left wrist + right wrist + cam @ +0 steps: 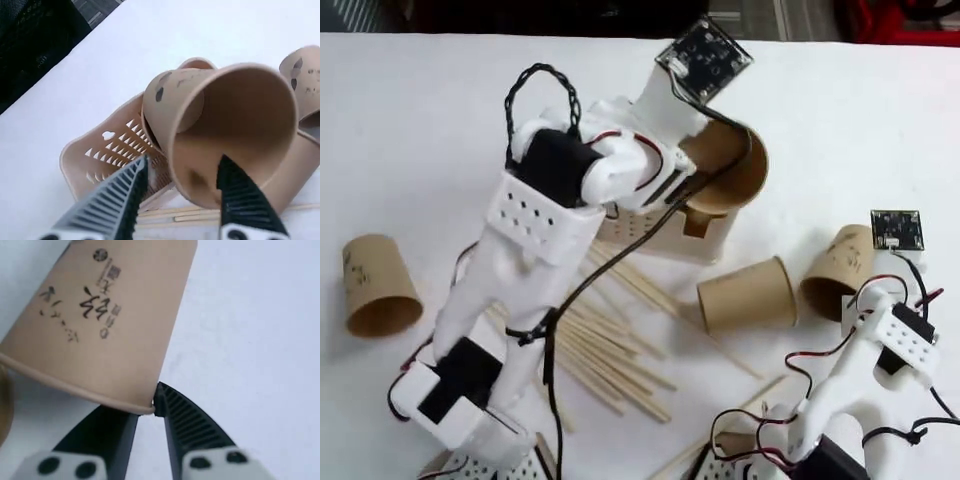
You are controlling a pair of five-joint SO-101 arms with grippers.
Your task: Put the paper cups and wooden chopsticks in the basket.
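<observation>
1. Paper cup (725, 165): the left gripper (184, 165) is open around its wall, with one finger (240, 195) inside the mouth and the other outside. The cup rests tilted in the beige basket (642, 232).
2. Wooden chopsticks (610, 350) lie scattered on the white table (420, 130), just beside the basket and partly under the left arm.
3. A second cup (748, 293) lies on its side between the chopsticks and a third cup (838, 268), which also lies on its side.
4. The right gripper (150, 410) sits at the third cup's rim and touches it. Whether it is gripping the rim cannot be told.
5. A fourth cup (380, 285) lies on its side on the left of the table, well apart from the basket.
</observation>
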